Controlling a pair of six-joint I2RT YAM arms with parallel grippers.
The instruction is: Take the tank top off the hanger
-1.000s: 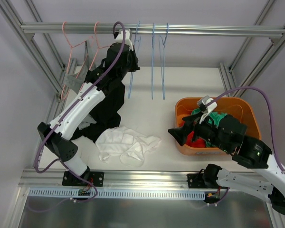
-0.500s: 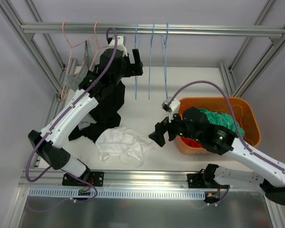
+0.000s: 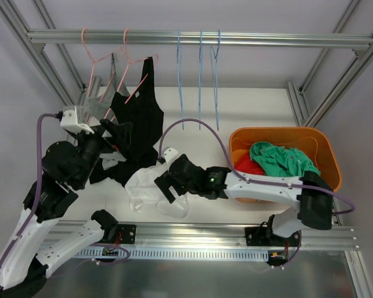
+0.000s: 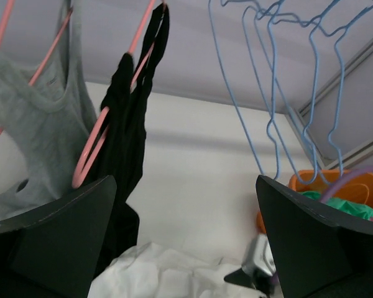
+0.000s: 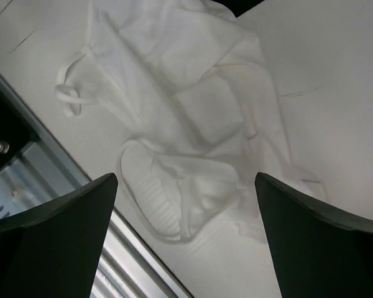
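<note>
Black tank top (image 3: 143, 112) hangs on the thin pink hanger (image 4: 86, 155) — not off yet. Left gripper (image 4: 185, 211) and right gripper (image 5: 185, 205) both gape wide, empty.

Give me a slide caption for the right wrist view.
Open right gripper hovers above a crumpled white garment lying on the white table, next to its metal front rail.

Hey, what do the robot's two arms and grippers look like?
The left arm and right arm both have white shells with black joints, and a purple cable loops alongside each. A small green light glows near the right wrist. The left gripper and right gripper are black, with broad, flat, wedge-shaped fingers.
</note>
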